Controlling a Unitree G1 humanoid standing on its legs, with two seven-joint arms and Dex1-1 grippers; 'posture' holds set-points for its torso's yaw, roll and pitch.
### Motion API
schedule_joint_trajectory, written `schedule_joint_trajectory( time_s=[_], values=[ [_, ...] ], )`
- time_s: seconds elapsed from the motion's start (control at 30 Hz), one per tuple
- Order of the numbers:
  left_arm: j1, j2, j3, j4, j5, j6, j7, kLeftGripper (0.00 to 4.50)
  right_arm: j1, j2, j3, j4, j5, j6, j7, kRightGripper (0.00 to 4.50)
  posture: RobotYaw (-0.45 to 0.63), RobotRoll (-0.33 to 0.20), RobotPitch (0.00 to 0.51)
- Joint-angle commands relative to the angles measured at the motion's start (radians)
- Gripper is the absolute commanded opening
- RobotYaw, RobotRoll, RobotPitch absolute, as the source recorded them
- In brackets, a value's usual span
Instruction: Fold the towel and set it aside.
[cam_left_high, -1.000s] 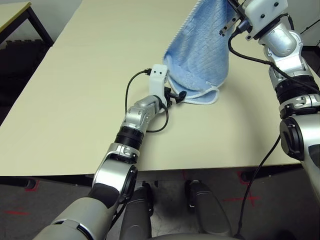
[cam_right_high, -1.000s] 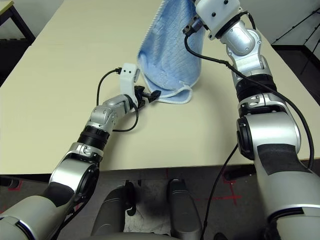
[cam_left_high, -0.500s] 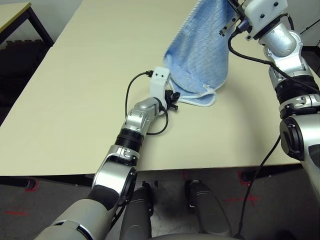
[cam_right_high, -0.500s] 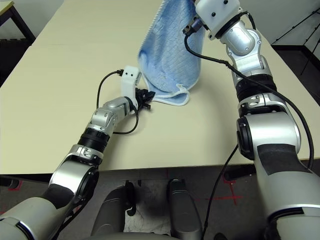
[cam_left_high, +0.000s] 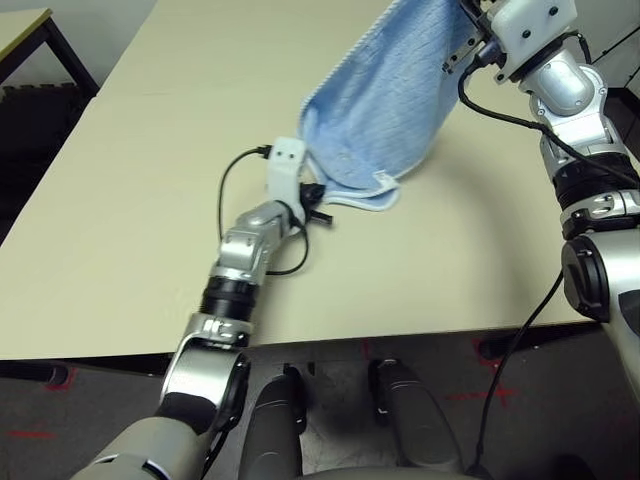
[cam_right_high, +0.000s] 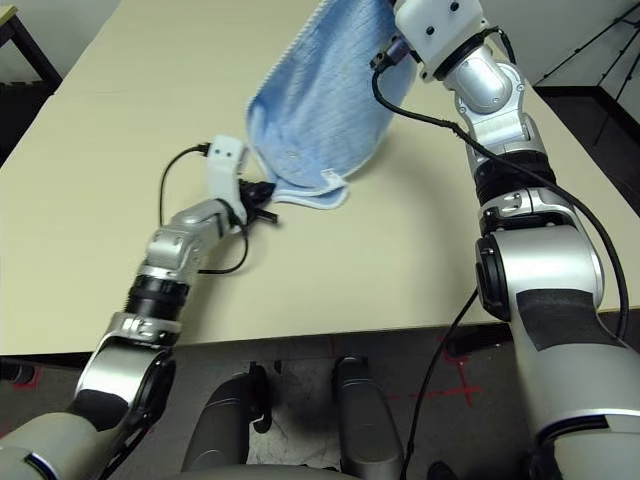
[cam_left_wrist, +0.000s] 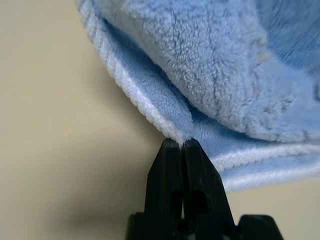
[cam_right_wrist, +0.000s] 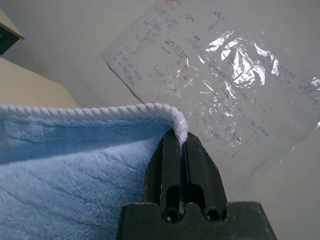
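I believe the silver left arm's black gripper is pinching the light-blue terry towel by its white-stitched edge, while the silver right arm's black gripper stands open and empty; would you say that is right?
Not quite: the right gripper is shut on the light-blue terry towel by its white-stitched edge, as the right wrist view shows.

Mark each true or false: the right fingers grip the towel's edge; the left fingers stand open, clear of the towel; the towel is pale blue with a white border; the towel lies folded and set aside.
1. The right fingers grip the towel's edge. True.
2. The left fingers stand open, clear of the towel. False: they are shut on its corner.
3. The towel is pale blue with a white border. True.
4. The towel lies folded and set aside. False: it hangs from the right fingers, not yet folded.
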Motion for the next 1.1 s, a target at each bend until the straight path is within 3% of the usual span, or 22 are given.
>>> schedule_joint_trajectory(
  time_s=[0.03,0.17,0.27,0.43,0.6,0.63,0.9,1.0,1.1],
  values=[
    [0.007,0.005,0.02,-0.049,-0.025,0.036,0.005,0.02,0.014,0.001,0.001,0.012,0.0,0.0,-0.008,0.0,-0.13,0.0,0.159],
    [0.006,0.013,0.022,-0.053,-0.031,0.039,0.001,0.02,0.018,0.003,0.001,0.009,0.0,-0.001,-0.007,0.0,-0.13,0.0,0.159],
    [0.005,0.011,0.018,-0.045,-0.032,0.038,-0.002,0.56,0.021,-0.003,-0.001,0.006,0.002,0.0,-0.004,0.0,-0.13,0.0,0.159],
    [0.002,0.001,0.012,-0.039,-0.038,0.041,-0.006,2.22,0.028,-0.012,-0.002,-0.001,0.001,0.002,-0.001,0.0,-0.16,0.0,0.161],
    [0.005,-0.001,0.005,-0.036,-0.041,0.045,-0.011,4.27,0.032,-0.014,-0.002,-0.006,0.001,0.002,0.0,0.0,-0.16,0.0,0.161],
    [0.006,-0.002,0.007,-0.036,-0.045,0.052,-0.01,4.47,0.032,-0.014,-0.001,-0.006,0.001,0.003,0.0,0.0,-0.16,0.0,0.161],
    [0.012,-0.01,0.013,-0.034,-0.065,0.067,-0.006,4.47,0.032,-0.01,0.0,-0.003,0.001,0.001,-0.001,0.0,-0.16,0.0,0.161],
    [0.008,-0.028,0.03,-0.012,-0.078,0.068,0.008,3.89,0.034,-0.007,0.0,-0.005,0.001,-0.001,-0.001,0.0,-0.16,0.0,0.161],
    [0.0,-0.047,0.049,0.013,-0.091,0.069,0.019,2.82,0.035,-0.007,0.001,-0.008,0.001,-0.001,-0.001,0.0,-0.16,0.0,0.166]
  ],
)
